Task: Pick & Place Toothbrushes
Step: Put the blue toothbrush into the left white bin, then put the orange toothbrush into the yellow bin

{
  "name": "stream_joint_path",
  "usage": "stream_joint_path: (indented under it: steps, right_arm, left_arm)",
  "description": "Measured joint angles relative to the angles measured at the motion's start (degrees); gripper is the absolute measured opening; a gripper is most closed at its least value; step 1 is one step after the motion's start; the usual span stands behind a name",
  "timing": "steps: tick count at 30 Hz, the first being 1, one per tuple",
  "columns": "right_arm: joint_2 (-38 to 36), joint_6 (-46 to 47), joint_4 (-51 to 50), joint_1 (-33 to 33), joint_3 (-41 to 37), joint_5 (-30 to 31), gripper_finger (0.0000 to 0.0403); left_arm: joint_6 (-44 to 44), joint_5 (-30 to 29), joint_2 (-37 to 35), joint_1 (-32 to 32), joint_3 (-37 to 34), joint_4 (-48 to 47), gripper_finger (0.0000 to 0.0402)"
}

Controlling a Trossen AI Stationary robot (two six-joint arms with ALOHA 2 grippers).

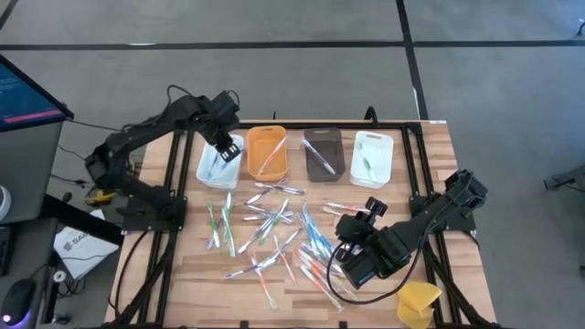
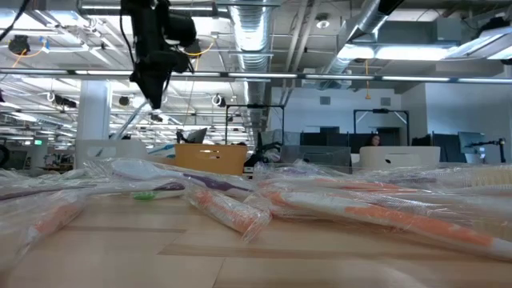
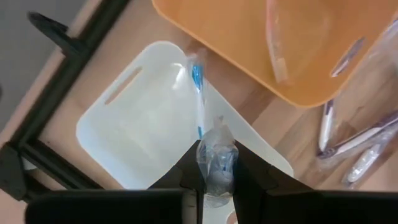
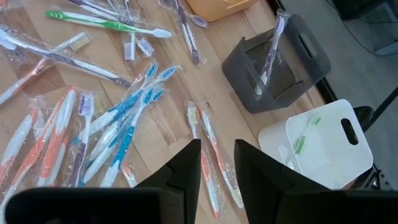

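My left gripper [image 3: 216,177] hangs over the white tray [image 1: 220,163] at the desk's far left, fingers pinching the wrapped end of a blue toothbrush [image 3: 198,93] that dangles into it. Orange tray [image 1: 267,152], dark tray [image 1: 322,155] and another white tray [image 1: 372,157] follow along the far edge. The loose toothbrushes [image 1: 270,233] litter the desk's middle. My right gripper [image 4: 216,163] hovers above them near the right edge, fingers slightly apart, seemingly empty.
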Motion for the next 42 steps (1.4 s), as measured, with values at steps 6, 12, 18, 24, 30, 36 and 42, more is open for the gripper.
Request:
stream_joint_path:
  steps: [6, 12, 18, 24, 30, 36, 42]
  right_arm:
    - [0.00, 0.00, 0.00, 0.00, 0.00, 0.01, 0.0091]
    - [0.00, 0.00, 0.00, 0.00, 0.00, 0.01, 0.0091]
    - [0.00, -0.02, 0.00, 0.00, 0.00, -0.01, 0.0091]
    - [0.02, -0.16, 0.00, 0.00, 0.00, -0.01, 0.0091]
    - [0.02, -0.76, -0.02, -0.22, 0.00, 0.01, 0.0091]
    - [0.02, -4.77, -0.03, -1.39, 0.00, 0.00, 0.0091]
    - [0.02, -8.13, -0.05, -3.31, 0.00, -2.92, 0.0092]
  left_arm:
    - [-0.07, 0.00, 4.75, 0.17, 0.00, -0.02, 0.0047]
    - [-0.28, 0.01, 7.12, 0.17, 0.00, -0.06, 0.0085]
    - [-0.19, -0.52, 7.04, 0.17, 0.00, 0.22, 0.0120]
    - [-0.08, -6.57, 4.51, 0.22, 0.00, 0.90, 0.0162]
    - [-0.07, -7.08, -3.31, -0.61, 0.00, 1.30, 0.0192]
    - [-0.51, -2.88, -13.36, -2.81, 0.00, 6.59, 0.0206]
    - [-0.57, 5.96, -20.51, -7.35, -2.69, 13.16, 0.0207]
